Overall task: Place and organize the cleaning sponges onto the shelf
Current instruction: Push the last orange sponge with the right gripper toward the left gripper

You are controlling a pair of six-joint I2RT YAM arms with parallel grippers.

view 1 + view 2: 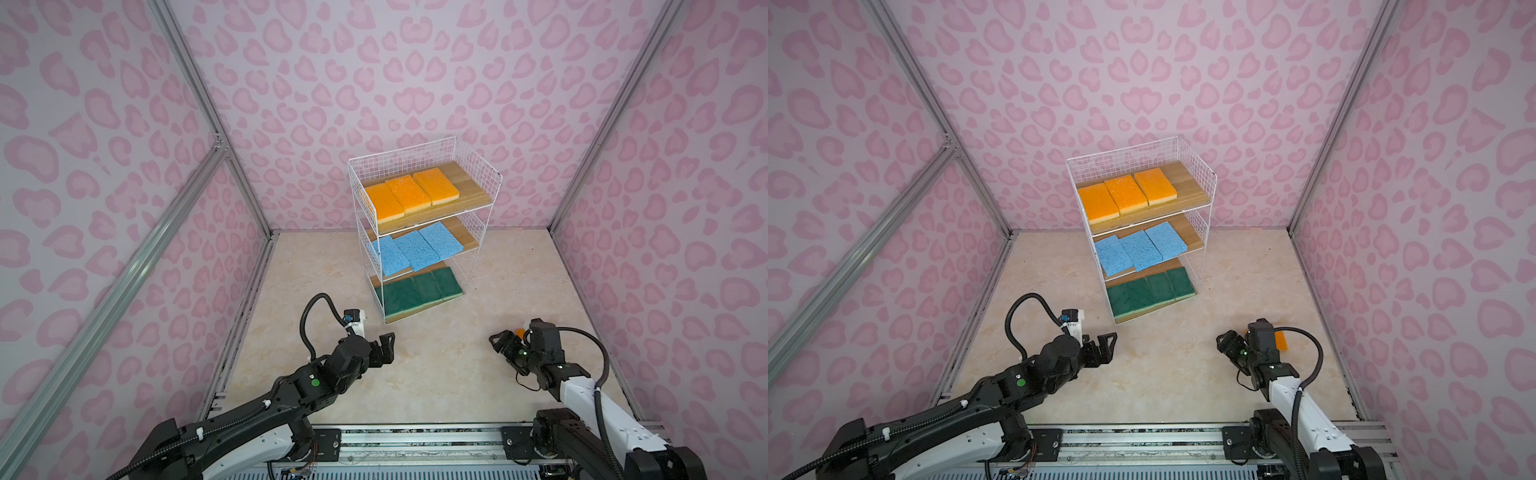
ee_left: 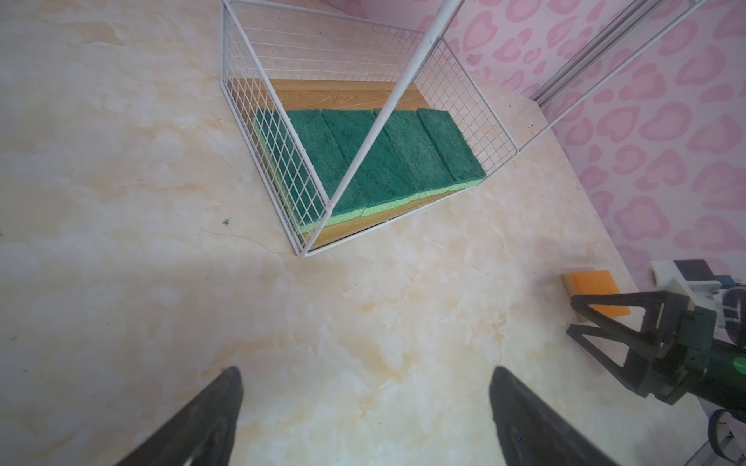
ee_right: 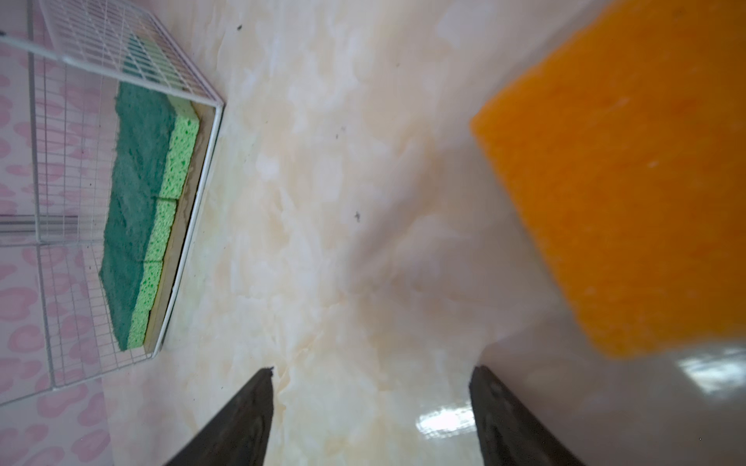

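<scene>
Orange sponge [image 2: 593, 291] lies on the worktop [image 2: 121, 161] beside the right claw [image 2: 571, 316]; it and the left claw [image 1: 388, 348] gape empty.

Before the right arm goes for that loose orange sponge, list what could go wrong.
The loose orange sponge lies beside the open right fingers, not between them; closing now would likely catch nothing. The bare spot on the shelf's top board sits against the wire side; the sponge could snag there or shove the three shelved orange sponges.
</scene>
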